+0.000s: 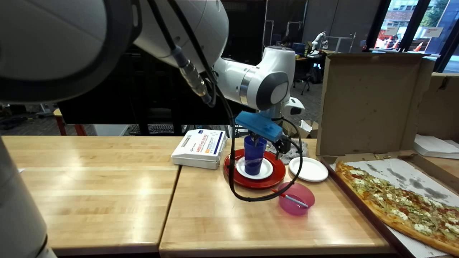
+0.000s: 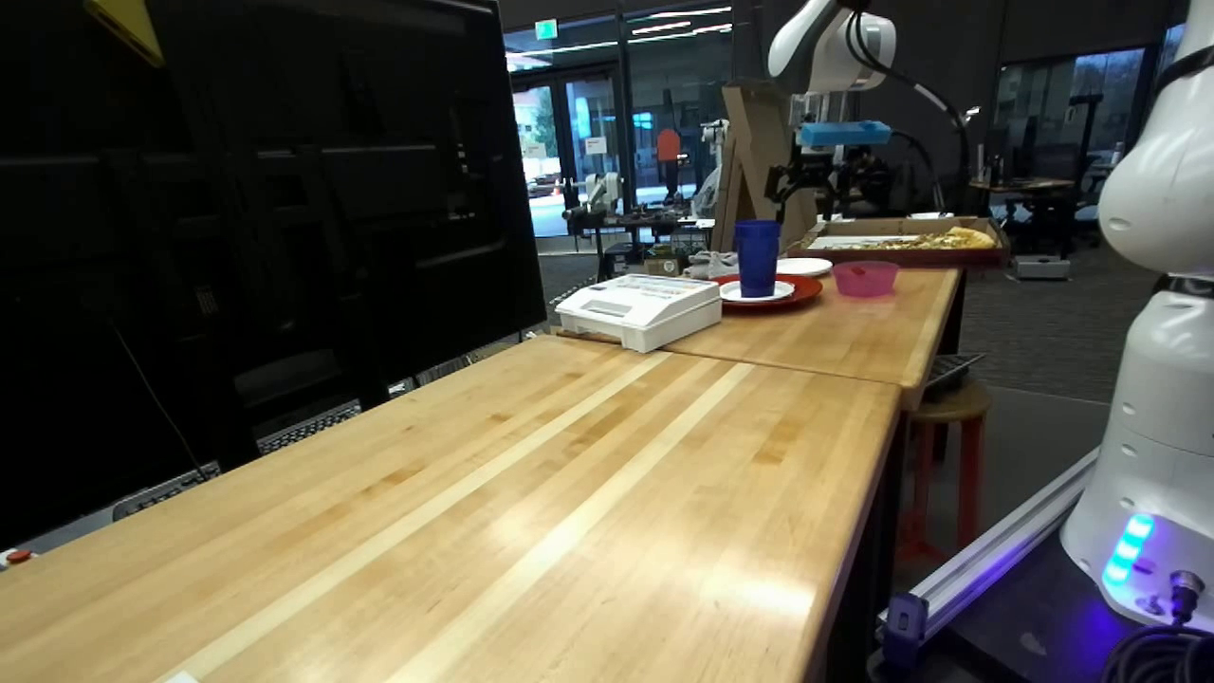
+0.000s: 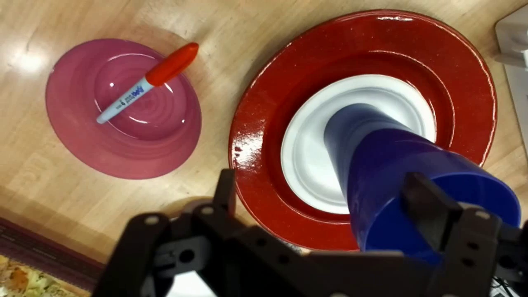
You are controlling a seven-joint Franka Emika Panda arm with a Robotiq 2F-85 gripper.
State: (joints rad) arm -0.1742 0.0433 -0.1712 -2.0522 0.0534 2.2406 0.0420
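A tall blue cup (image 1: 253,163) stands upright on a small white plate (image 3: 309,165), which lies in a red plate (image 3: 260,185). My gripper (image 3: 321,182) is open, its fingers wide apart, with nothing between them gripped. In the wrist view one finger (image 3: 427,202) overlaps the cup's rim; whether it touches or reaches inside cannot be told. The other finger (image 3: 225,187) is over the red plate's edge. Both exterior views put the gripper (image 2: 806,201) at or just above rim height. Beside the red plate a pink bowl (image 3: 165,152) holds a red-capped marker (image 3: 128,99).
Another white plate (image 1: 309,169) lies between the red plate and an open pizza box (image 1: 373,107) with pizza (image 1: 398,209). A white first aid kit (image 1: 199,148) sits on the red plate's other side. A grey cloth (image 1: 297,150) lies behind. The arm's cable (image 1: 247,198) loops low near the bowl.
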